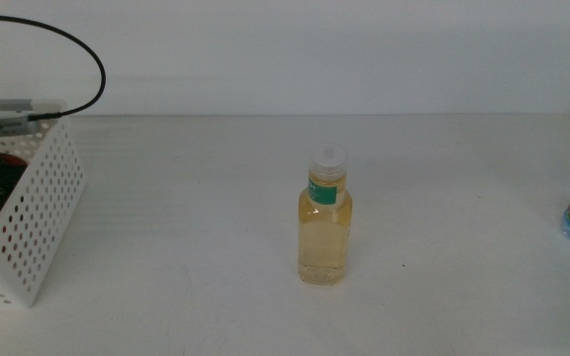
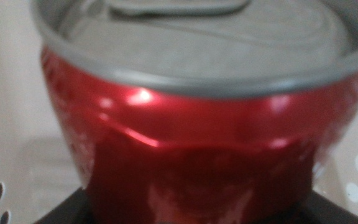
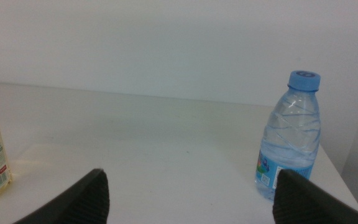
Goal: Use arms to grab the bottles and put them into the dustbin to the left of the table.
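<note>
Left claw [image 2: 185, 214] clamped low on the red can [image 2: 191, 143] inside the dustbin [image 1: 38, 198], thin-walled, slick, easily dented; right claw [image 3: 191, 199] agape, blue-capped bottle [image 3: 289, 137] just ahead beside one jaw, best taken mid-body.

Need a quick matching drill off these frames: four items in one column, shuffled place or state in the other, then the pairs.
1. yellow bottle
2. water bottle
3. red can
4. right gripper

A. table's right edge
B. between the left gripper's jaws, perforated walls on both sides
C. open, holding nothing
D. upright, mid-table

Pairs: 1-D, 2-A, 3-B, 4-C
</note>
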